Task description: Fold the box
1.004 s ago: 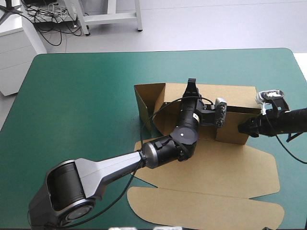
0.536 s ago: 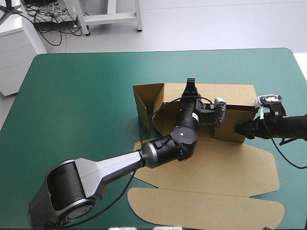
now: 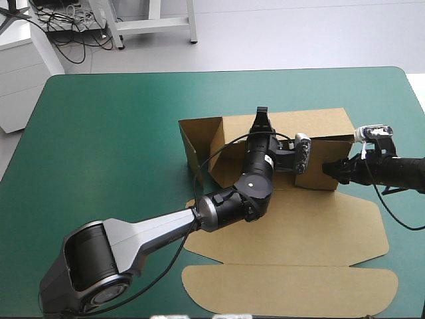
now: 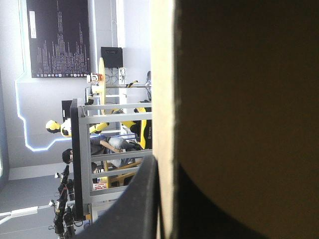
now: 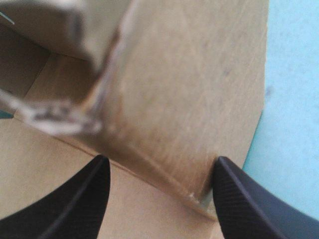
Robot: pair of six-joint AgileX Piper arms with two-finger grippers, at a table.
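Pinching box (image 3: 299, 232) far-wall edge, left jaws; right jaws spread at corner.

One finger of the left gripper (image 4: 164, 164) is lost in shadow against the box (image 4: 239, 74), which blurs before the right gripper (image 5: 159, 162).

brown box (image 3: 285, 232), teal-green cover (image 3: 119, 133), black fingers (image 5: 75, 204)

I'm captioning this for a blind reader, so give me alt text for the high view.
A brown box, walls raised and lid flat, sits on a teal-green table. The left gripper pinches its far wall's top edge; the right gripper is at its right end wall.
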